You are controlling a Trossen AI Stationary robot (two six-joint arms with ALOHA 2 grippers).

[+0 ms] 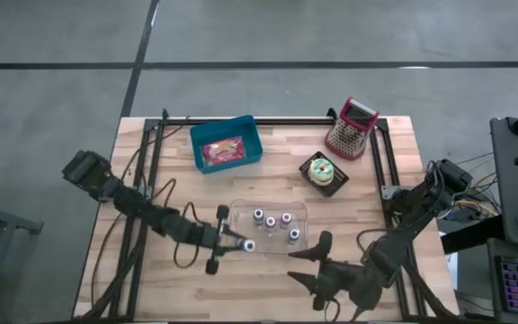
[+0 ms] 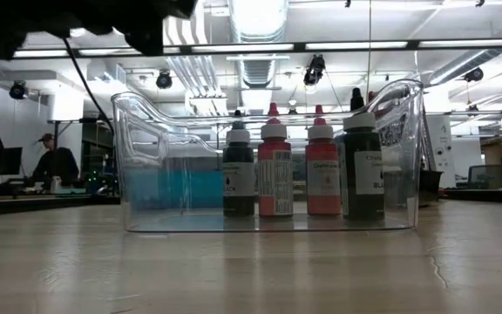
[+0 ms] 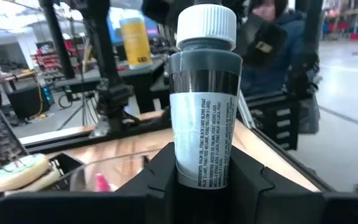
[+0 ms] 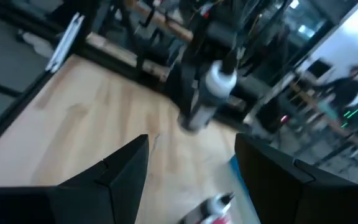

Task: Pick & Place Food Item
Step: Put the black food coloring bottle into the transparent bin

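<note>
**Bottle upright in the left claw, just short of the bin's near-left corner**

High view: the left gripper (image 1: 227, 241) is clenched on a dark bottle (image 1: 249, 245) with a white cap. The bottle sits at the near-left corner of the clear bin (image 1: 241, 209), at or just outside its wall; I cannot tell which. Four more bottles (image 1: 275, 225) stand inside. The left arm is plainly the nearer one to that corner. The right gripper (image 1: 311, 270) hangs released, near the table's front edge, just beside the bin's near-right corner and holding nothing.

Low view: the bin (image 2: 146, 131) stands on the table with four bottles in a row. Neither gripper shows clearly here.

Left wrist view: the bottle (image 3: 204, 99) stands between the fingers (image 3: 253, 186), its long axis upright and crossing the line the gripper points along, cap uppermost. The bin rim (image 3: 104, 168) curves just beyond.

Right wrist view: the open fingers (image 4: 123, 168) frame the held bottle (image 4: 207, 96), well apart from them.

Judgement: the coming move turns on carrying the bottle over the wall, then lowering it upright.
</note>
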